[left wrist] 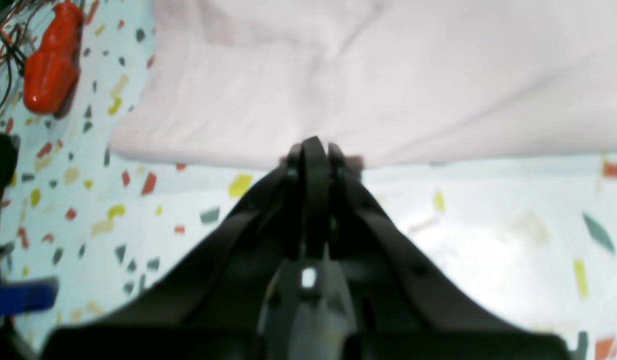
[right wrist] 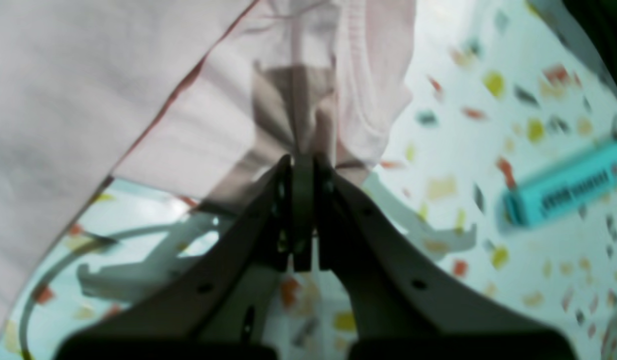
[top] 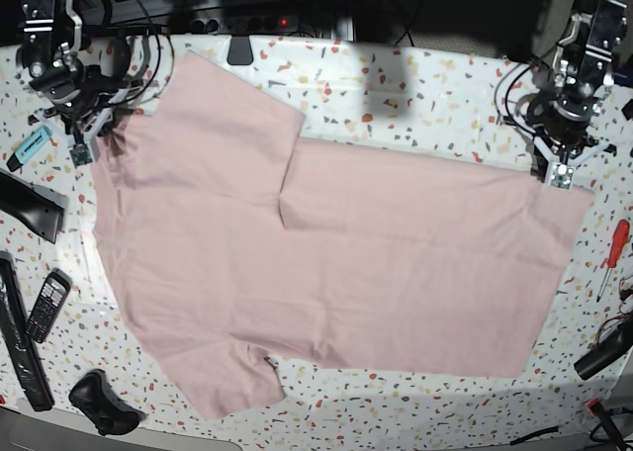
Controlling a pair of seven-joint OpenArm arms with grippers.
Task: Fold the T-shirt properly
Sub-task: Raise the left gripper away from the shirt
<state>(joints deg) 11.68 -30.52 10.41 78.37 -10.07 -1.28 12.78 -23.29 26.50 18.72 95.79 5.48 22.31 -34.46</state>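
The pale pink T-shirt [top: 326,263] lies spread, plain side up, over most of the speckled table, with one sleeve folded in at the upper middle. My left gripper [top: 562,179] is on the right of the base view, at the shirt's far right corner. In the left wrist view its jaws [left wrist: 316,147] are pressed together on the cloth's edge [left wrist: 368,75]. My right gripper [top: 84,149] is at the shirt's upper left edge. In the right wrist view it [right wrist: 302,162] is shut on a bunched, slightly lifted fold of the T-shirt [right wrist: 298,100].
A red-handled screwdriver [top: 613,253] lies just right of the shirt, also in the left wrist view [left wrist: 51,65]. A teal highlighter [right wrist: 563,187] sits near the right gripper. A phone [top: 46,305], a black remote [top: 20,342] and a black lump [top: 99,402] line the left edge. Cables run along the back.
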